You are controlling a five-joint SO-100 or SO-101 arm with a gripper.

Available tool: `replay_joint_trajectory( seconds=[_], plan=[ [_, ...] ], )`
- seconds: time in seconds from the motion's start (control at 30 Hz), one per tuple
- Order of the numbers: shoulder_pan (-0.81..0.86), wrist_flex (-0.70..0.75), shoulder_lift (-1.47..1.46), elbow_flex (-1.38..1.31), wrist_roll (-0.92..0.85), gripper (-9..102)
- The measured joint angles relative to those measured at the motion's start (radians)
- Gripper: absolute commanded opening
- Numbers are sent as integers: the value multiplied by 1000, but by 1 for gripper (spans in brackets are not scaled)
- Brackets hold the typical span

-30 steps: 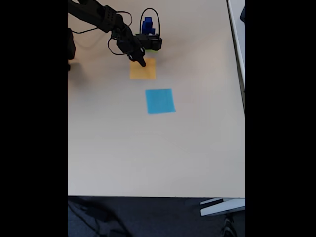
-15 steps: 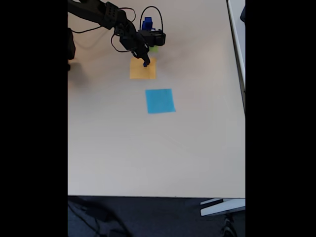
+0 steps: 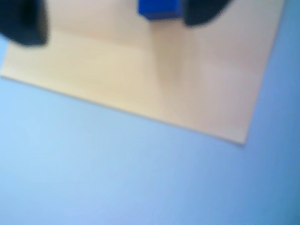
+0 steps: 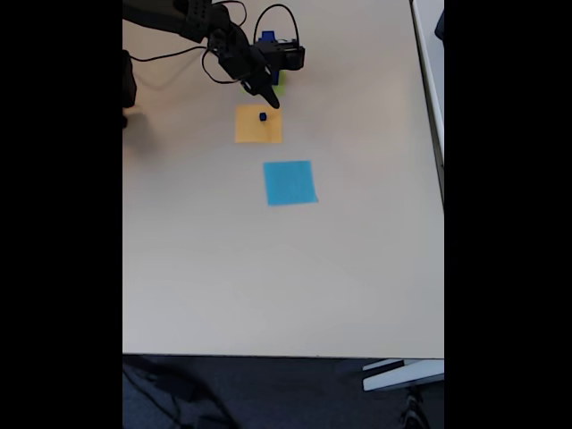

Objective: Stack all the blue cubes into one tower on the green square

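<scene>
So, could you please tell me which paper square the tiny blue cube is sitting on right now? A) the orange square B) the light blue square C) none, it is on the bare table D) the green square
A: in the fixed view the tiny blue cube sits on the orange square, apart from the light blue square.
</scene>
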Motion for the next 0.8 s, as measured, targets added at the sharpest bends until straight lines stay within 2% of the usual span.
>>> replay_joint_trajectory(
  seconds=[0.23, 0.8],
  plan=[
    [-2, 0, -2, 11, 81, 20],
    [-26, -12, -77, 46, 147, 20]
  ],
)
